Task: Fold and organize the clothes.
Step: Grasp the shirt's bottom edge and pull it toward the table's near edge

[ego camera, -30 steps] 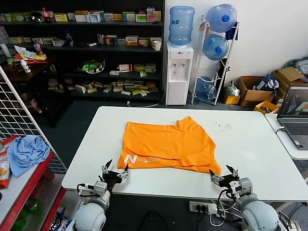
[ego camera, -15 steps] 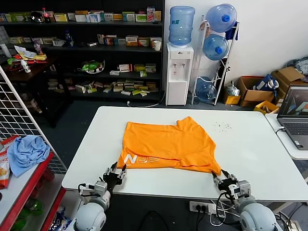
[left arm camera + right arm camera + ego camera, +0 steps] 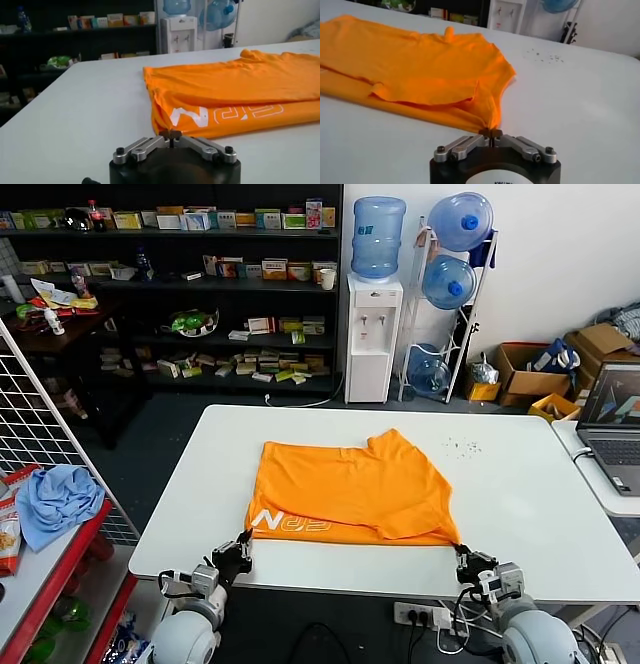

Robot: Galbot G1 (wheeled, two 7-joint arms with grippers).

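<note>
The white table point(image 3: 520, 504) carries the orange T-shirt point(image 3: 350, 489), spread flat near the front edge — its folded near hem shows white lettering point(image 3: 300, 522). The left gripper point(image 3: 242, 549) is clamped on the shirt's front left corner, and the right gripper point(image 3: 462, 557) is pinched on the front right corner — both low at the table's near edge

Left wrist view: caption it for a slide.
Left hand shut on the orange T-shirt's near corner, white lettering up.
</note>
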